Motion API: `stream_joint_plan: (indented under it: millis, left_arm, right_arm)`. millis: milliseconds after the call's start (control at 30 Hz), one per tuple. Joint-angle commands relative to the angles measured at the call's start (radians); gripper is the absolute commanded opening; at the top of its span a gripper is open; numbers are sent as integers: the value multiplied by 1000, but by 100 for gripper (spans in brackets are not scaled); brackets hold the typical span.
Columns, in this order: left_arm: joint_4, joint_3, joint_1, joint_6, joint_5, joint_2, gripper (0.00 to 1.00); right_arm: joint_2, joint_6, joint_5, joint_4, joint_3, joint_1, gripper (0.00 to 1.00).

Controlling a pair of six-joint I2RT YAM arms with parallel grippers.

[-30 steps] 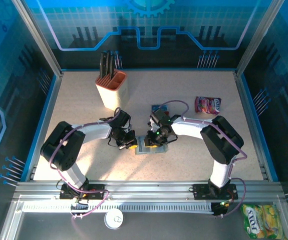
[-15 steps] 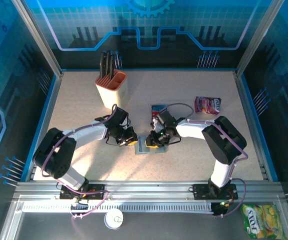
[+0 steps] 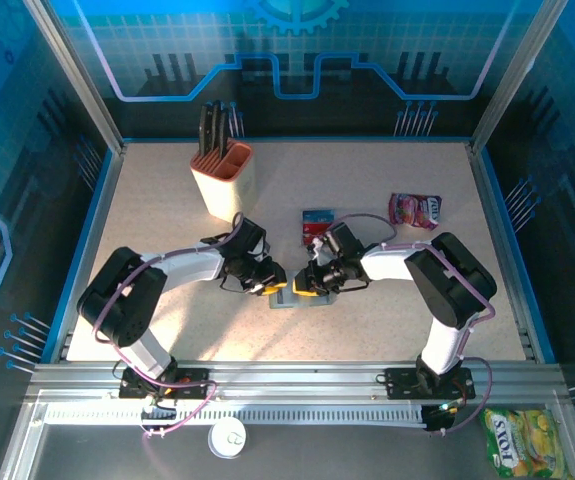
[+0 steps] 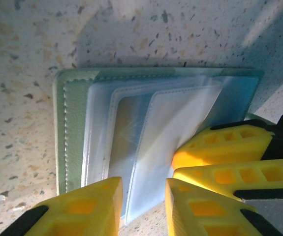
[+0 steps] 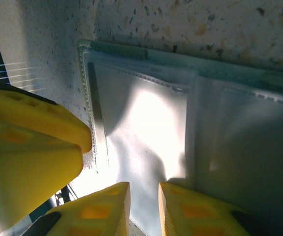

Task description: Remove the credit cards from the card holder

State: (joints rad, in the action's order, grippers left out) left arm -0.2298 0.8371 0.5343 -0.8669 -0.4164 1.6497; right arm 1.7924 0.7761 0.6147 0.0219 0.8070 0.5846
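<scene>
The left gripper (image 4: 143, 188) has edged onto the card holder (image 4: 131, 113) beside the right gripper (image 5: 143, 189), both slightly open.

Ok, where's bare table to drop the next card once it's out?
Bare table runs along the near edge, this side of the card holder, and along the far edge between the knife block and the snack packet. Crowded at the centre: left gripper and right gripper meet over the holder, loose cards just behind.
</scene>
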Motion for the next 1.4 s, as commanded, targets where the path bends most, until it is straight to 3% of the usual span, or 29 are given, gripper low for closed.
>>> stream_joint_plan:
  millis: [0, 533, 900, 1367]
  left_arm:
    - [22, 8, 7, -23, -23, 16, 30]
    - [42, 16, 19, -48, -25, 41, 29]
    - [61, 29, 31, -62, -39, 58, 21]
    - [20, 128, 68, -73, -24, 65, 21]
  right_arm:
    - [10, 22, -1, 12, -36, -15, 24]
    - [25, 60, 56, 123, -94, -43, 23]
    - [15, 59, 69, 133, -98, -48, 23]
    - [-189, -70, 3, -148, -20, -115, 25]
